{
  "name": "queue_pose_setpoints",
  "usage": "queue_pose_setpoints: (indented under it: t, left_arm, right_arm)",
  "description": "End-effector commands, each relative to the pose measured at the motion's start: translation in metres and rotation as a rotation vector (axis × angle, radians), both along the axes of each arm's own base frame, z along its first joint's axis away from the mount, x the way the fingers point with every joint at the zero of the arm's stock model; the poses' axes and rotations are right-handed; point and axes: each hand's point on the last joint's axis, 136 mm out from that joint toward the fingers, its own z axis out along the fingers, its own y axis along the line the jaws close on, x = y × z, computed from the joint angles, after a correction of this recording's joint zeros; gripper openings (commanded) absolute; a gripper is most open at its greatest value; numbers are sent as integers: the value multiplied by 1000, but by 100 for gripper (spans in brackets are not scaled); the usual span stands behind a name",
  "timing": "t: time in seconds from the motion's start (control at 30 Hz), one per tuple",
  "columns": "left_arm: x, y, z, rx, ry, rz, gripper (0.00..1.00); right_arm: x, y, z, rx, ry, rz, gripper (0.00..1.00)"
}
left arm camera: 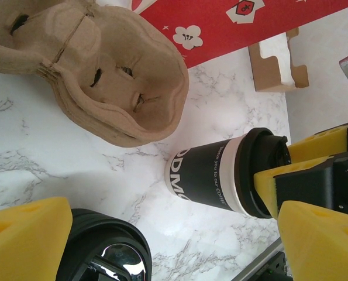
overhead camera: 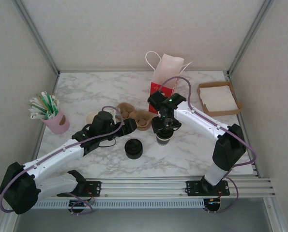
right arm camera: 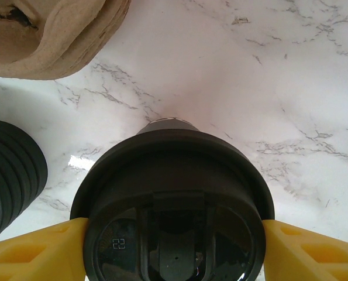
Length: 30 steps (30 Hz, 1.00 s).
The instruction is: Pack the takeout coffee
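The takeout coffee [overhead camera: 163, 139] is a small cup with a dark band and a black lid, upright at the middle of the marble table. My right gripper [overhead camera: 164, 128] comes down on it from above. In the right wrist view the yellow fingers [right arm camera: 34, 252] press both sides of the lid [right arm camera: 174, 199], so my right gripper [right arm camera: 174, 253] is shut on it. The left wrist view shows the cup [left arm camera: 216, 175] from the side, its base at the marble. My left gripper [overhead camera: 128, 126] [left arm camera: 174, 246] hangs open to the cup's left, with a stack of black lids [left arm camera: 103, 252] by its left finger.
The stack of black lids [overhead camera: 133, 148] sits in front of brown cardboard cup carriers [overhead camera: 135, 116]. A red and pink paper bag [overhead camera: 163, 77] stands open behind the cup. A cardboard tray of napkins [overhead camera: 219, 98] lies at the back right, and a pink cup of stir sticks [overhead camera: 53, 116] at the left.
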Motion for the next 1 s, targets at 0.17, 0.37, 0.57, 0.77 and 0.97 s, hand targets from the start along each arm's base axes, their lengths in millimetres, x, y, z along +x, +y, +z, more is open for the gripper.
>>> queue_pose_setpoints:
  t: [0.17, 0.37, 0.57, 0.77, 0.97]
  left_arm:
    - [0, -7, 5, -13, -23, -30, 91]
    - [0, -7, 4, -12, -22, -30, 91]
    - [0, -7, 4, -13, -23, -30, 91]
    - [-1, -6, 2, -12, -18, -27, 91]
    - [-2, -7, 1, -14, -18, -32, 86]
  right_arm:
    - [-6, -3, -13, -25, 46, 11, 71]
    - [-7, -4, -11, -26, 46, 13, 71]
    - [-7, -2, -15, -22, 53, 12, 71]
    - [-7, 0, -17, -17, 57, 12, 71]
    - [-6, 1, -19, -17, 62, 15, 70]
